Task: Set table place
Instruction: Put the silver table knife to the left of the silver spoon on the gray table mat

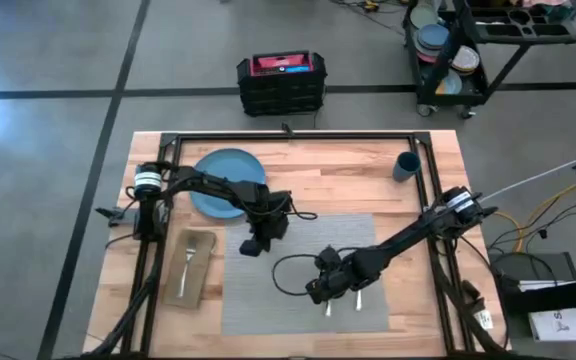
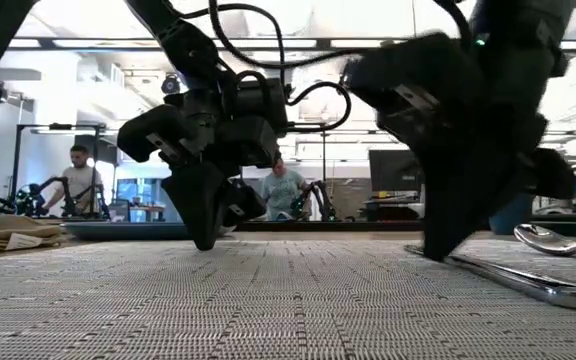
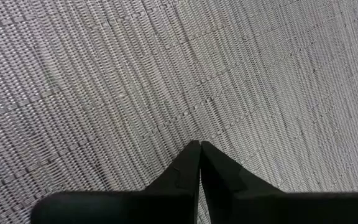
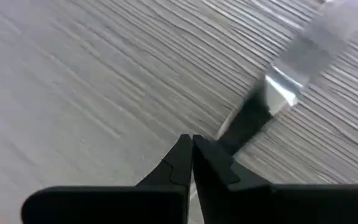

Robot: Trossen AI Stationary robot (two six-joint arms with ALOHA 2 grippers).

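The right gripper, fingers pressed together, touched down on the grey woven rectangular placemat, seemingly just beside the silver knife. The left gripper, likewise closed, hovered over the mat's upper edge.

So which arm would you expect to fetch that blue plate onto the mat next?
Probably the left. Its gripper is over the grey placemat just beside the blue plate, while the right gripper is low over the knife and spoon, farther away.
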